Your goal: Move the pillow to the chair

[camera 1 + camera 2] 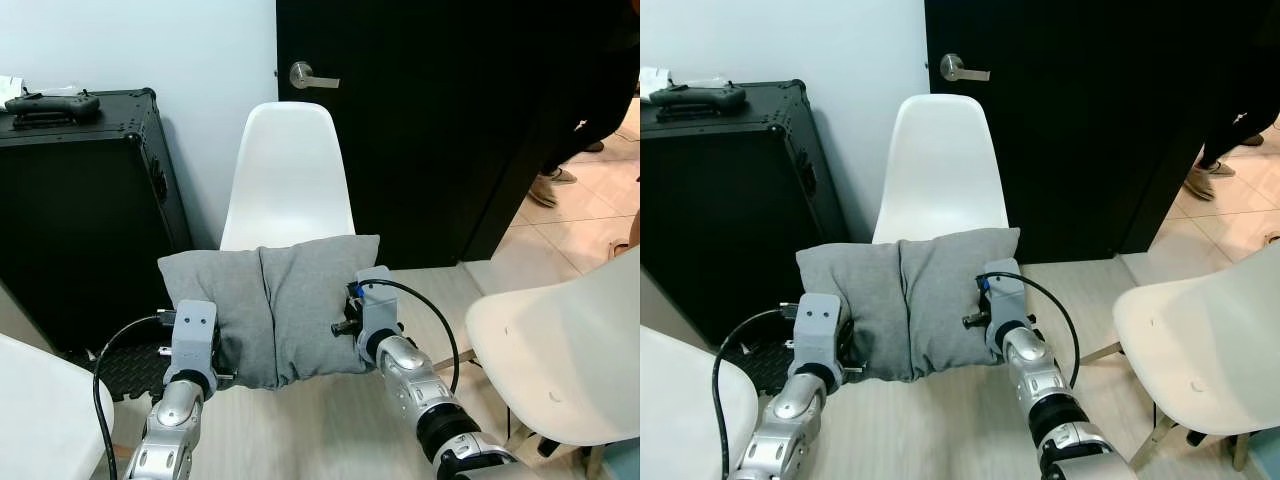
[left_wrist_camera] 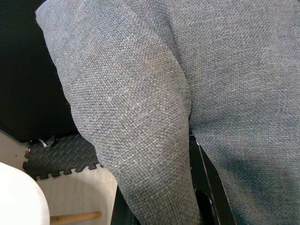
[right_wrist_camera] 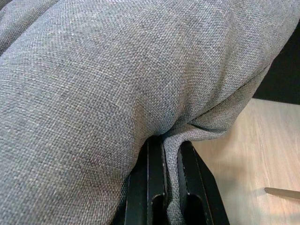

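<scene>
Pillow (image 1: 268, 310), grey, is held up before the white chair (image 1: 288, 175): left pincer (image 1: 205, 345) and right pincer (image 3: 165, 154) each pinch its fabric.

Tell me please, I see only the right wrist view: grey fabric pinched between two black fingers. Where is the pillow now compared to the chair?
Observer: The pillow hangs in the air in front of the white chair, hiding its seat.
Operator: Is the other arm helping?
Observer: Yes. The left gripper grips the pillow's left edge, the right gripper its right edge.
Operator: Is anything close beside the chair?
Observer: A black case stands to its left, a dark door behind it.
</scene>
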Controlling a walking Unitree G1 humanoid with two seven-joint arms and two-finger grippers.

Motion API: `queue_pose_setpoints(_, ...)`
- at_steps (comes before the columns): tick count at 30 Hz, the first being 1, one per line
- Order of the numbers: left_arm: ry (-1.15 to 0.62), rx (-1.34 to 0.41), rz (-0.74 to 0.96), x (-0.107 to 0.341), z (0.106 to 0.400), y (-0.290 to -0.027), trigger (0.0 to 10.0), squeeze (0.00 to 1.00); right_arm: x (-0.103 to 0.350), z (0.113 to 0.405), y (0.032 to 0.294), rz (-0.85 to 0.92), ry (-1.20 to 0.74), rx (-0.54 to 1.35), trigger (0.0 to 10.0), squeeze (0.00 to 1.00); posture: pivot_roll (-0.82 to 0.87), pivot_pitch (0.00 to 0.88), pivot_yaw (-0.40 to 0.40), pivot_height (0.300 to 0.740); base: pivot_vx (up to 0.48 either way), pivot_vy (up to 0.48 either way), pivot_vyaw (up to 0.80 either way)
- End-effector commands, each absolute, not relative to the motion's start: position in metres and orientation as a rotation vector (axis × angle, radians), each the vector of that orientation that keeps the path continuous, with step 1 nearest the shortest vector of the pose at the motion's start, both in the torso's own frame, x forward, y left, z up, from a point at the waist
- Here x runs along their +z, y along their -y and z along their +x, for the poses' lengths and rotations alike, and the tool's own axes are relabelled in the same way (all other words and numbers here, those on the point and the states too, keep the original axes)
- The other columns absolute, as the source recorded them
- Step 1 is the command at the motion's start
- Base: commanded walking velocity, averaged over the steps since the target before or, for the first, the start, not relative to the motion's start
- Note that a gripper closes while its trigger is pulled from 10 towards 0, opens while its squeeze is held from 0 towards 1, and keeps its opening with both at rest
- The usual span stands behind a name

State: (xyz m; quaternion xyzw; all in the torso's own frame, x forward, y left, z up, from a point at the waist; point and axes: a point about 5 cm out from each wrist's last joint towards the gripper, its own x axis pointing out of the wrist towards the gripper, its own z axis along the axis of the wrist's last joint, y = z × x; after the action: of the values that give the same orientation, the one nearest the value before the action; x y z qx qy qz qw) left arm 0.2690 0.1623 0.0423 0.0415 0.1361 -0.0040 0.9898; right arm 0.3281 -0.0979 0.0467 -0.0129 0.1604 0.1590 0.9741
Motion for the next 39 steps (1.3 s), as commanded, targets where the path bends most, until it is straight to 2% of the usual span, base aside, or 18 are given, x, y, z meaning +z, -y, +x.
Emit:
queue_pose_setpoints(1, -0.202, -0.052, 0.066, 0.0568, 0.2739, -0.1534, 10.0, 0.0, 0.0479, 0.3279, 0.0867, -0.015, -0.324, 0.352, 10.0, 0.0, 0.14, 0.0, -0.04, 0.732, 0.0, 0.0, 0.0)
queue_pose_setpoints(15, -0.198, -0.069, 0.065, 0.0581, 0.2736, -0.1518, 10.0, 0.0, 0.0494, 0.3301, 0.0892, -0.021, -0.324, 0.347, 10.0, 0.0, 0.13, 0.0, -0.045, 0.732, 0.042, 0.0, 0.0)
queue_pose_setpoints(39, -0.184, -0.097, 0.078, 0.0609, 0.2735, -0.152, 10.0, 0.0, 0.052, 0.3312, 0.0878, -0.006, -0.303, 0.347, 10.0, 0.0, 0.14, 0.0, -0.04, 0.732, 0.456, 0.0, 0.0)
